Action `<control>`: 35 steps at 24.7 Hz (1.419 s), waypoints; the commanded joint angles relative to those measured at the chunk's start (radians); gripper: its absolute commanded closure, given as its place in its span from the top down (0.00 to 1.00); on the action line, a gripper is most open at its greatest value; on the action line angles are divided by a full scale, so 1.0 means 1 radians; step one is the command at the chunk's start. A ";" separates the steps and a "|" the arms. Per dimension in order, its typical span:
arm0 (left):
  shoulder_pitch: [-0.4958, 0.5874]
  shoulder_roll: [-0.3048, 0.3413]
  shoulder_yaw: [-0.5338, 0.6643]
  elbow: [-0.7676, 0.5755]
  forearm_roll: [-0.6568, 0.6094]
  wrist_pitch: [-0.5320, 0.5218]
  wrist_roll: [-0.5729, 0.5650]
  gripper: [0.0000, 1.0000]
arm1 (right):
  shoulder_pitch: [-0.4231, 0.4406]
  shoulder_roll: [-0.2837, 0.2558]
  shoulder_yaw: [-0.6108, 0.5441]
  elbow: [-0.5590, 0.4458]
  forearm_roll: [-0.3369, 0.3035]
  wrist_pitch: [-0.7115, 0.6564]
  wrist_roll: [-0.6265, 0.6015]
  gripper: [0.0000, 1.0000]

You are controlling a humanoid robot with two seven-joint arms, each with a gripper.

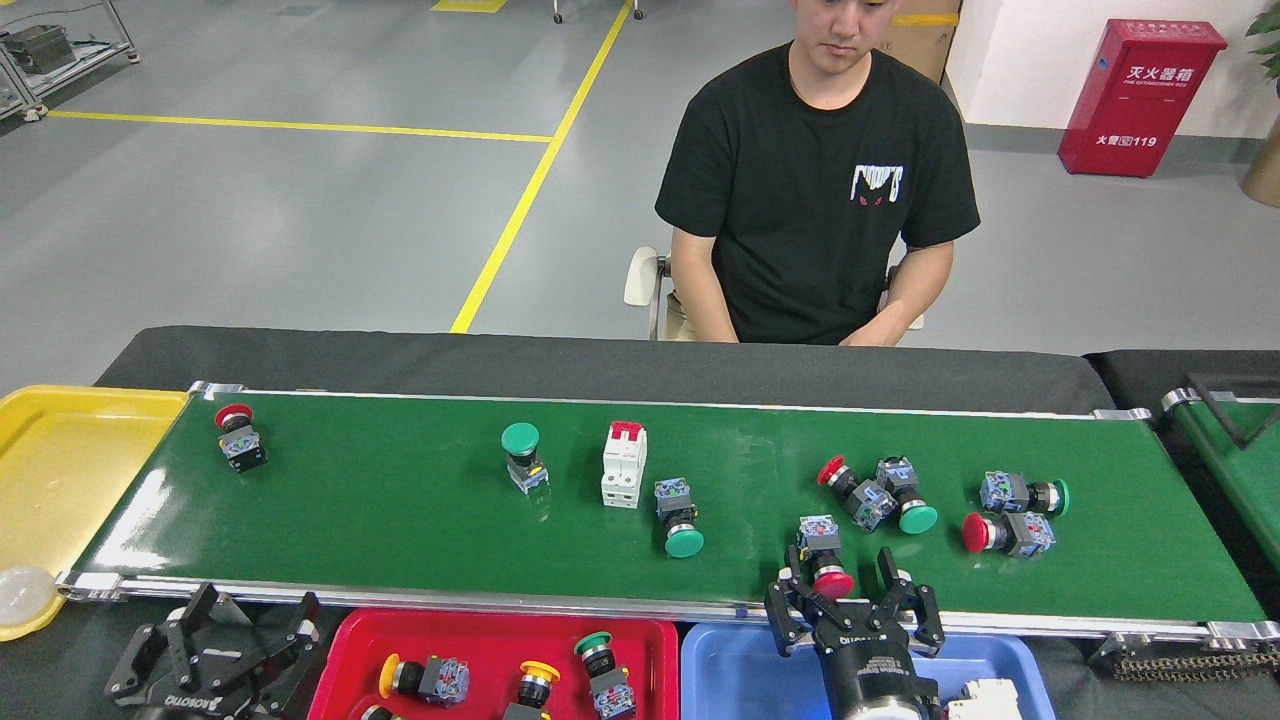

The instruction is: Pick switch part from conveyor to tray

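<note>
item: red mushroom-head push-button switch, lying on its side near the front rail of the conveyor, red cap toward the robot, grey-and-blue contact block behind it. right gripper stood over the front rail with fingers spread, the cap between them but not yet clamped. judged step: the grasp. to do it well, the fingers would need to close across the barrel just behind the cap, not on the rounded cap itself, which looked likely to slip. blue tray lay just below, red tray beside it with at least four buttons inside. left gripper was moving, open and empty, off the front rail. further switches and a white breaker lay along the belt
</note>
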 commanded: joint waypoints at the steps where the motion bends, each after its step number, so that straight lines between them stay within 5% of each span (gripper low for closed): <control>1: -0.083 0.018 -0.065 0.080 -0.004 -0.044 -0.009 1.00 | -0.016 -0.003 0.017 -0.007 0.001 -0.013 0.013 0.23; 6: -0.212 0.074 -0.192 0.256 -0.012 0.019 -0.012 1.00 | -0.018 -0.018 0.054 -0.013 -0.001 -0.018 0.013 0.06; 13: -0.293 0.075 -0.287 0.386 -0.018 0.148 -0.009 1.00 | 0.007 -0.061 0.278 -0.120 -0.001 -0.173 -0.006 0.10; 14: -0.307 0.075 -0.289 0.409 -0.018 0.169 -0.007 1.00 | 0.008 -0.066 0.326 -0.129 -0.001 -0.208 -0.026 0.20; 15: -0.319 0.075 -0.290 0.426 -0.020 0.185 -0.006 1.00 | 0.008 -0.066 0.361 -0.129 -0.001 -0.239 -0.053 0.44; 16: -0.337 0.077 -0.296 0.449 -0.021 0.200 -0.003 1.00 | 0.005 -0.063 0.402 -0.120 0.001 -0.274 -0.096 0.95; 22: -0.437 0.075 -0.307 0.582 -0.046 0.263 0.005 0.97 | 0.004 -0.047 0.468 -0.085 -0.001 -0.357 -0.122 1.00; 23: -0.442 0.075 -0.307 0.593 -0.046 0.263 0.008 0.93 | 0.002 -0.047 0.465 -0.086 -0.002 -0.354 -0.122 1.00; 24: -0.442 0.075 -0.306 0.605 -0.044 0.263 0.009 0.75 | 0.002 -0.046 0.461 -0.090 -0.004 -0.351 -0.124 1.00; 26: -0.440 0.078 -0.302 0.625 -0.035 0.254 0.011 0.26 | 0.010 -0.052 0.421 -0.114 -0.007 -0.346 -0.136 1.00; 28: -0.436 0.083 -0.298 0.639 -0.024 0.247 0.034 0.10 | 0.047 -0.067 0.292 -0.149 -0.007 -0.345 -0.177 1.00; 32: -0.397 0.106 -0.299 0.598 -0.010 0.240 0.131 0.01 | 0.249 -0.063 0.093 -0.246 -0.007 -0.196 -0.210 1.00; 35: -0.324 0.158 -0.293 0.509 0.014 0.137 0.146 0.00 | 0.332 -0.072 0.028 -0.251 -0.007 -0.036 -0.251 1.00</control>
